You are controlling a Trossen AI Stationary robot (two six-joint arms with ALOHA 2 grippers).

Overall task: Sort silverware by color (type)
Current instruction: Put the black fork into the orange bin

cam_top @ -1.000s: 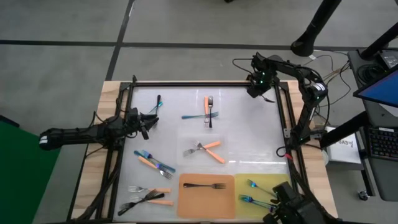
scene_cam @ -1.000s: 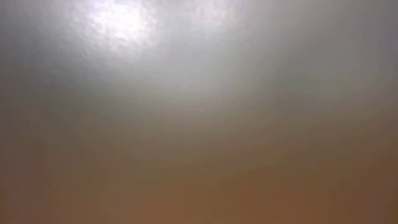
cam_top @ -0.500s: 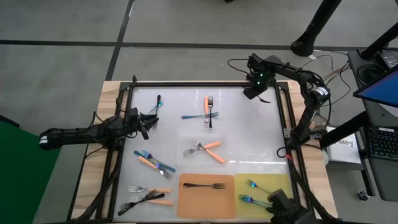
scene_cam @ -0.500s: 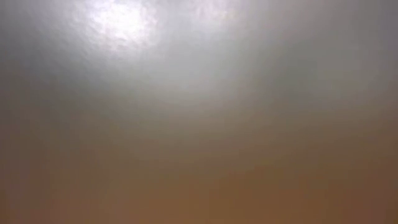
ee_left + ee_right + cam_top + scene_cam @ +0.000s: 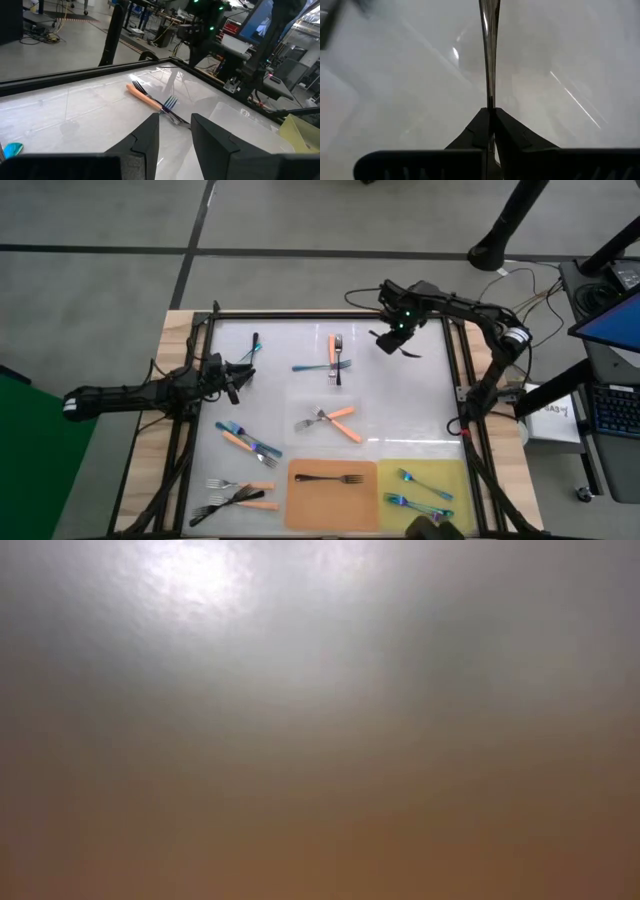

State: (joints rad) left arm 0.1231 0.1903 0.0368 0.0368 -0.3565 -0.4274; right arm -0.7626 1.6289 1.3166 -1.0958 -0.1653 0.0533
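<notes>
My right gripper hovers over the table's far right part, shut on a thin dark fork. My left gripper waits open at the left edge, level, with nothing between its fingers. Loose silverware lies on the white table: an orange-handled fork crossed with a blue one, a blue and dark pair, orange-handled forks at the middle, and mixed ones at the near left. A black fork lies on the orange mat. Blue forks lie on the yellow mat. My right gripper pinches the dark fork's slim shaft between its two shut fingers, coming from above and pointing steeply down. The shaft lies about level, crosswise to the fingers. The fork is lifted clear of the table; which end is gripped I cannot tell.
A black frame rail runs around the white table. Cables and a monitor sit beyond the right edge. The low view shows only a blurred glow.
My right gripper has carried the dark fork from the far right corner toward the table's left, rising a little and rolling slightly, and has stayed shut on it. A dark shape at the near right edge has slid almost out of the high view.
</notes>
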